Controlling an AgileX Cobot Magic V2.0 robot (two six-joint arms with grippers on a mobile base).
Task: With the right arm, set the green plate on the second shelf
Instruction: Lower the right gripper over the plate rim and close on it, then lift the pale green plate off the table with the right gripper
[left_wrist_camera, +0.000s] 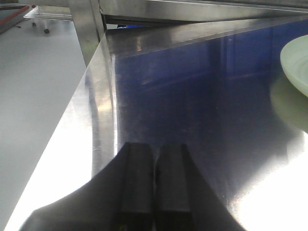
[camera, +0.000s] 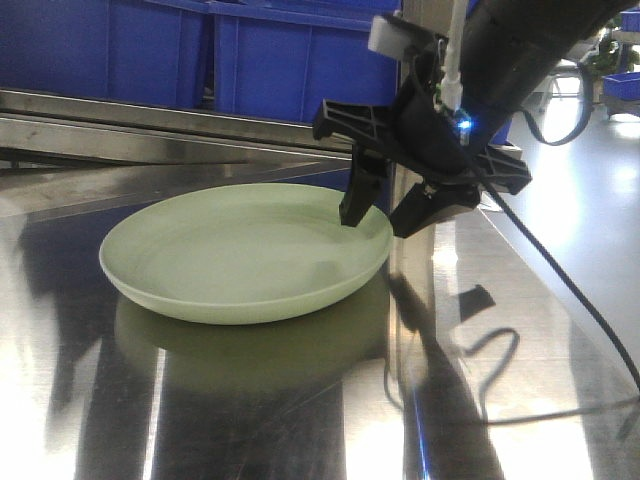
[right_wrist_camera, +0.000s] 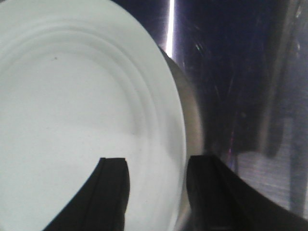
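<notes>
On my right wrist feed the right gripper (right_wrist_camera: 158, 161) is spread, one finger over the plate (right_wrist_camera: 72, 96), the other outside its rim. Only the left wrist feed shows the left gripper (left_wrist_camera: 154, 147), fingers pressed together, low over the steel top (left_wrist_camera: 202, 120) where the plate lies. From the front, my right arm (camera: 520, 40) slants down to the plate's right edge, blue crates (camera: 270, 50) behind.

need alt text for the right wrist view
The right pincer straddles the rim of the green plate, open, with one side over the inside and one outside. The plate sits on a shiny metal surface.
</notes>
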